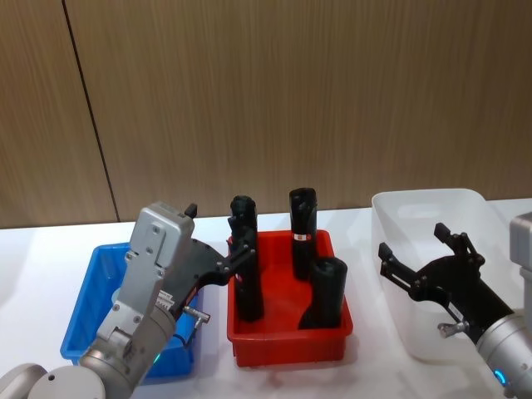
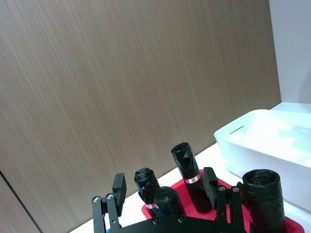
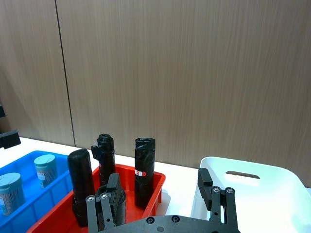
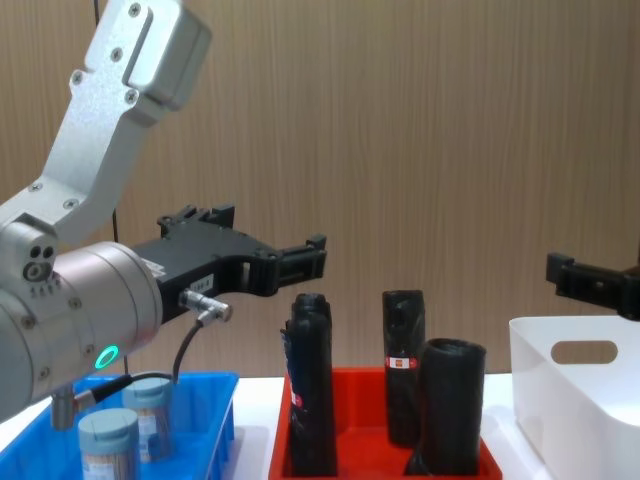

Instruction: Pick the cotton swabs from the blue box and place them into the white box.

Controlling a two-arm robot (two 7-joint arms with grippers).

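Vertically aligned: cotton swabs (image 3: 45,168) stand in blue box (image 1: 86,293), lids up

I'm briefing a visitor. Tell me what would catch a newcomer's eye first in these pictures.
The red bin in the middle stands out, with tall black rolls upright in it. The open left tool hangs raised between it and the blue box, where the cotton swabs stand. The open right tool hovers at the near wall of the white box on the right.
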